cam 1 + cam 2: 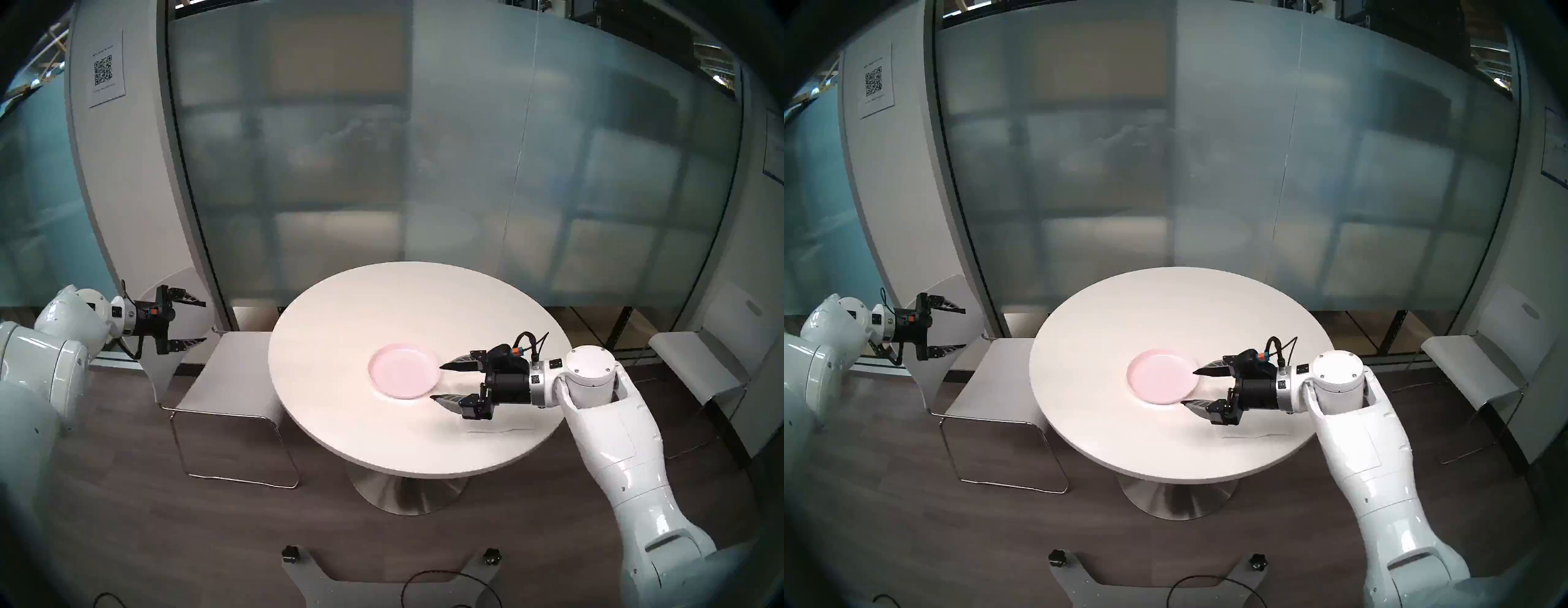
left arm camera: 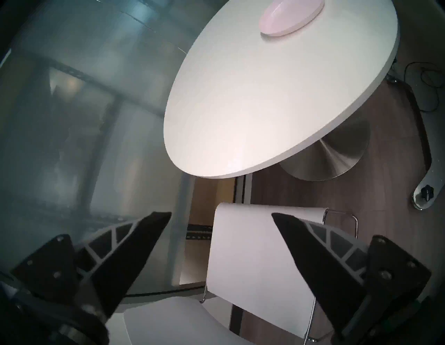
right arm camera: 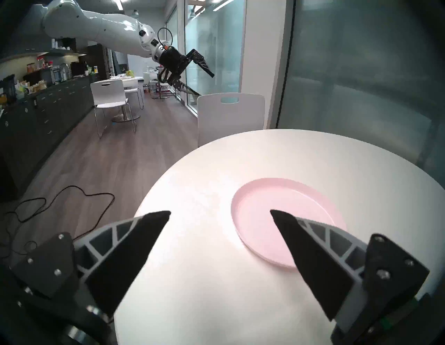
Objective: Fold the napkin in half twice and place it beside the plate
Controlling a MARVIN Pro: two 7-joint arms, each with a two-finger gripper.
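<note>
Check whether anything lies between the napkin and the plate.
Nothing rests on the table between them. Only the right gripper hangs over that gap, jaws open, tips at the plate rim; the napkin lies under its wrist.

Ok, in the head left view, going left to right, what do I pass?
Left gripper → chair → plate → right gripper → napkin near the table edge, then a second chair.

A wall sheet (image 1: 106,70) carries a QR code; its small print is unreadable.
</note>
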